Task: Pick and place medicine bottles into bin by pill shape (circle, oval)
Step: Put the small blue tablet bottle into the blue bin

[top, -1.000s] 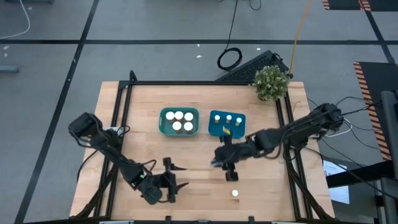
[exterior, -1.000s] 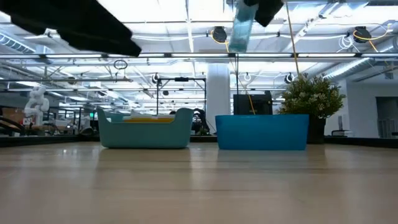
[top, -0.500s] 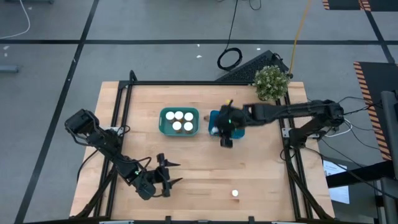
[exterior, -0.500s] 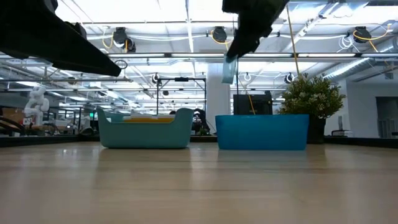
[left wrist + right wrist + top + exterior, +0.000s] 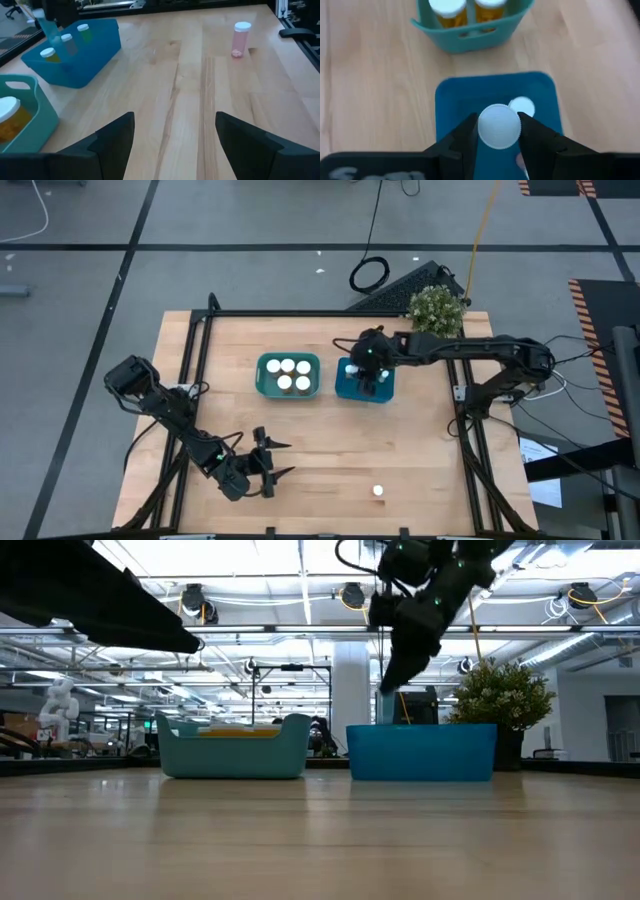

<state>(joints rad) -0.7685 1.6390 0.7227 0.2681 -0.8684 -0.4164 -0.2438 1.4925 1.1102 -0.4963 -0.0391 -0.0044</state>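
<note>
A white-capped bottle (image 5: 499, 126) sits clamped between the right gripper's (image 5: 367, 373) fingers (image 5: 465, 135), and it hangs right over the blue bin (image 5: 383, 394), cap up, not let go yet. From table height that gripper (image 5: 400, 650) is tipped down toward the bin's (image 5: 421, 752) mouth with the bottle's lower end just above the rim. Inside the blue bin, the left wrist camera shows three capped bottles standing, one with yellow contents (image 5: 47, 54); whether there are more, I can't tell.

Next door, just beside it, the teal bin (image 5: 264, 385) already holds five white caps (image 5: 289, 374), packed close.

Out on the open table, one bottle is left: a pink one (image 5: 241, 39), a single white dot (image 5: 378, 490) near the front edge, well apart from both bins.

The left gripper (image 5: 262, 470) waits over the front left of the table, fingers (image 5: 114, 138) spread wide with nothing between them.

So my read: most of the sorting is done. This bottle needs dropping in, then the pink one wants fetching, and by the look of it that finishes the job.
</note>
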